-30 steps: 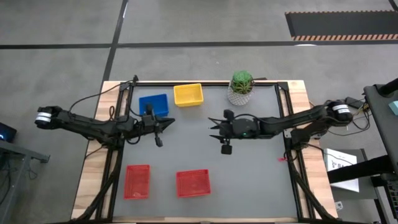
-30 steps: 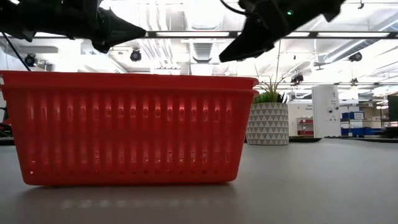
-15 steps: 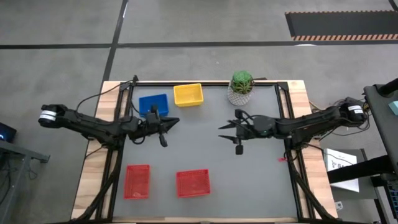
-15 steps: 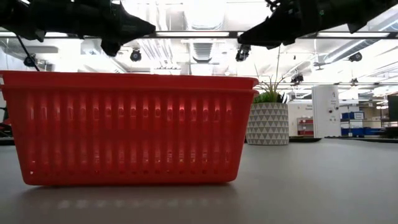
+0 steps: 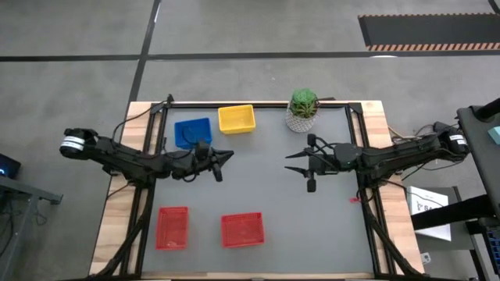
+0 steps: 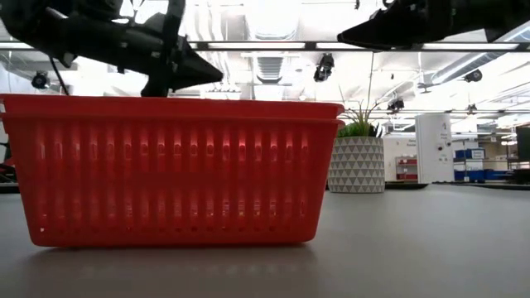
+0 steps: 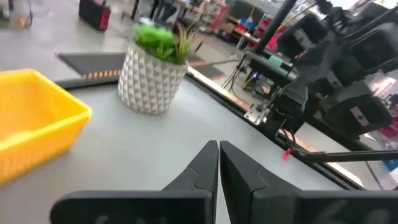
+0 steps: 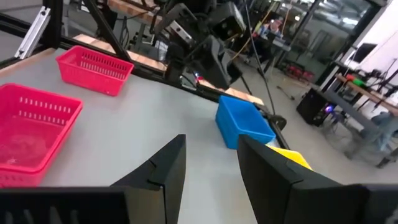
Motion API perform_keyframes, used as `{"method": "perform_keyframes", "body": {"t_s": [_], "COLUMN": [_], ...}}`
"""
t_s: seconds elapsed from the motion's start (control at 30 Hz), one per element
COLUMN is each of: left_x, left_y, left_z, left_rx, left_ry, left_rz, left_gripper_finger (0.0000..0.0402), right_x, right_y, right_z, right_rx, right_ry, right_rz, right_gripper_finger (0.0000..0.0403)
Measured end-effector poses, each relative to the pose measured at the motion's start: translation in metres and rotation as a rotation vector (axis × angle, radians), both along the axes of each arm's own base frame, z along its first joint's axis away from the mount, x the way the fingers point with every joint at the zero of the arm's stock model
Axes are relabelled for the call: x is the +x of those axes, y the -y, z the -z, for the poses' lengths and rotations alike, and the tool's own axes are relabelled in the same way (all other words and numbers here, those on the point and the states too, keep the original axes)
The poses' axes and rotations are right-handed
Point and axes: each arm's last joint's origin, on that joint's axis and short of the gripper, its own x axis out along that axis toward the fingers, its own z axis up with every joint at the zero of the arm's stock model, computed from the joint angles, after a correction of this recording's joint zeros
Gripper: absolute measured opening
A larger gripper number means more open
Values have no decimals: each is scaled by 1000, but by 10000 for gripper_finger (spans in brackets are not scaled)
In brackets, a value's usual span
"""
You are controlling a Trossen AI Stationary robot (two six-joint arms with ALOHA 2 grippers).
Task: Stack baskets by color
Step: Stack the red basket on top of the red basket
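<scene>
A blue basket (image 5: 193, 131) and a yellow basket (image 5: 236, 119) stand side by side at the table's far edge. Two red baskets (image 5: 173, 227) (image 5: 242, 229) stand near the front edge; the one closest to the low camera (image 6: 170, 170) shows a double rim. My left gripper (image 5: 228, 156) hovers shut above the table, just right of the blue basket, pointing level toward the table's right. My right gripper (image 5: 289, 162) faces it from the right, open and with nothing between its fingers (image 8: 163, 163). Both are above the bare middle of the table.
A green plant in a white patterned pot (image 5: 303, 109) stands at the far edge, right of the yellow basket and close to my right arm. The grey table top (image 5: 258, 187) lies bare between the two grippers. Wooden frame rails run along both sides.
My left gripper has moved toward the table's right, sunk a little and rolled about its own axis, staying shut. My right gripper has drawn back toward the table's right edge, staying open. The baskets have kept still.
</scene>
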Motion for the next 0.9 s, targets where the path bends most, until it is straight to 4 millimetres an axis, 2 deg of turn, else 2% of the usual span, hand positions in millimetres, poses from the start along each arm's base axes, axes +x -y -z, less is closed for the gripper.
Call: {"method": "perform_keyframes", "body": {"t_s": [0.4, 0.67, 0.9], "left_x": [30, 42, 40], "left_y": [9, 24, 48], "left_z": [4, -20, -38], "left_rx": [-262, -380, -626], "left_ry": [-314, -433, -619], "left_rz": [-67, -21, 7], "left_gripper_finger": [0, 0, 0], "right_x": [-24, -37, -40], "right_y": [2, 2, 2], "right_z": [-6, -9, -5], "right_rx": [-4, 19, 36], "right_ry": [-26, -39, -65], "right_rz": [-1, -9, -22], "right_gripper_finger": [137, 137, 137]}}
